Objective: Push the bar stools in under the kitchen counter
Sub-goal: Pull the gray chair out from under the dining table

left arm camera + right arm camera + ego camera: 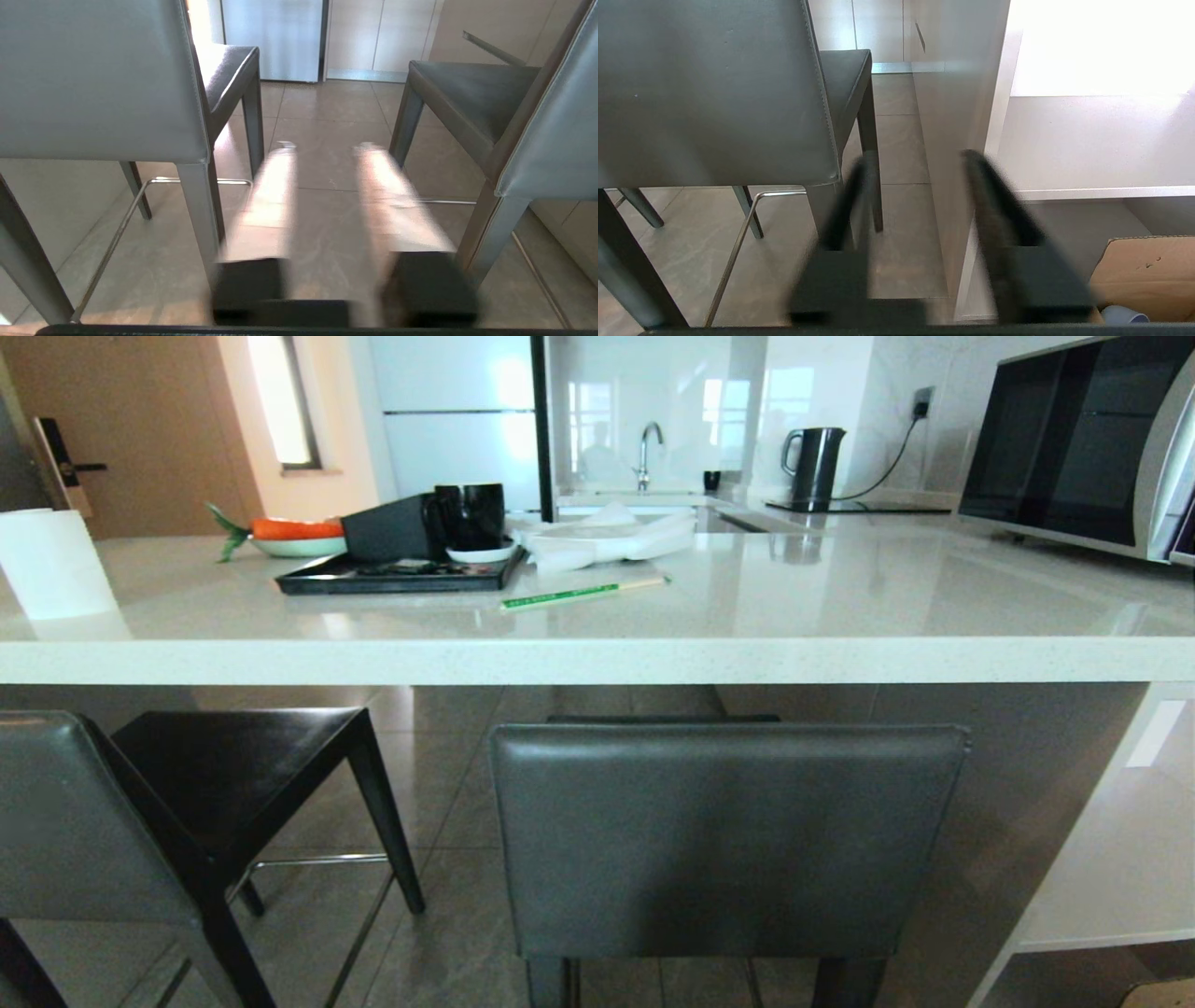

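Before the counter [597, 658], both stools stood pulled out, so the job looked hardly begun. One stool [728, 840] stood square to the counter's front edge near the middle, its grey backrest facing the robot and standing clear of the slab, with only a sliver of the dark seat showing under the overhang. The other stool [187, 803] stood off toward the counter's left end, turned at an angle, its dark seat and black legs plain to see below the edge and its backrest well out from it. Neither backrest was close up against the slab, so, as I judged it, both pushes were left to do, and the angled stool would probably need straightening as well.

Neither arm showed from the head camera. From its wrist camera, the left gripper [323, 148] hung low between the two stools, its pale fingers [273, 196] parted by a clear gap with nothing between them and touching neither stool. The right gripper [920, 156] hung beside the middle stool's backrest, toward the white shelves [1064, 140] at the counter's right end, its dark fingers [994, 205] spread wide and empty too.

On the counter lay a black tray [397, 577] with a mug [471, 515], a wrapped pair of chopsticks [583, 595] and a microwave [1074, 439], none of them in the way of the stools.
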Motion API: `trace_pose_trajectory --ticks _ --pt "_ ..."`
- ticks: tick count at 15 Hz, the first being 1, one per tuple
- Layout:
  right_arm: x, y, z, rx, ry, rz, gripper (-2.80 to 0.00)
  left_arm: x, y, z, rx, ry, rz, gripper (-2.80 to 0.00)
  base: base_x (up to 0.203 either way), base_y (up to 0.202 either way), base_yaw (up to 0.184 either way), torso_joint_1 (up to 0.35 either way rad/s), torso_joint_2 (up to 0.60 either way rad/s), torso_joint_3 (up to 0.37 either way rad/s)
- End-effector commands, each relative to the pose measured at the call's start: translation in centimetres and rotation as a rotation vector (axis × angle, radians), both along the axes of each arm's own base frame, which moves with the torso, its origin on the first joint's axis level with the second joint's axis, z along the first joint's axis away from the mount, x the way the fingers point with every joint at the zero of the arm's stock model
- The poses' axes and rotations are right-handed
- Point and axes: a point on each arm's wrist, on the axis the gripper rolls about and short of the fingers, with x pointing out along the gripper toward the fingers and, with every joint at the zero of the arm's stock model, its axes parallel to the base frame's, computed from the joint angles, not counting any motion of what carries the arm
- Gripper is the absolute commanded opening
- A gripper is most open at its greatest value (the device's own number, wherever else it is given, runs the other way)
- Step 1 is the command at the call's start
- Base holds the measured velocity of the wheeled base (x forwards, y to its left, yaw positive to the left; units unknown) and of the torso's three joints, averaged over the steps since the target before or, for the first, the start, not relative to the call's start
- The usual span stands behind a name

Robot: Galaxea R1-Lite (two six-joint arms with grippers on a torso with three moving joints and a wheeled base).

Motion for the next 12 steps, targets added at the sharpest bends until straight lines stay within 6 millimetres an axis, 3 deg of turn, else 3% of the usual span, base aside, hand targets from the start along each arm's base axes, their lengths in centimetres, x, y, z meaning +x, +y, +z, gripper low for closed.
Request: trace_pose_trajectory --ticks 1,8,11,12 --pt "0.06 0.00 -0.21 0.000 0.008 0.000 0.00 0.08 0.00 -0.29 -0.001 0.010 -0.002 0.00 0.000 0.000 0.000 0.000 0.00 0.000" --pt "0.06 0.00 -0.22 0.002 0.008 -0.001 0.00 0.08 0.00 -0.29 -0.002 0.010 0.000 0.00 0.000 0.000 0.000 0.000 0.00 0.000" --pt "0.04 0.01 -0.14 -0.029 0.001 0.009 0.00 0.05 -0.13 -0.08 0.177 -0.018 -0.052 0.00 0.000 0.000 0.000 0.000 0.00 0.000" --pt "-0.18 0.03 0.70 -0.019 -0.026 0.014 0.00 -0.05 -0.17 0.39 0.177 -0.044 -0.070 0.00 0.000 0.000 0.000 0.000 0.00 0.000"
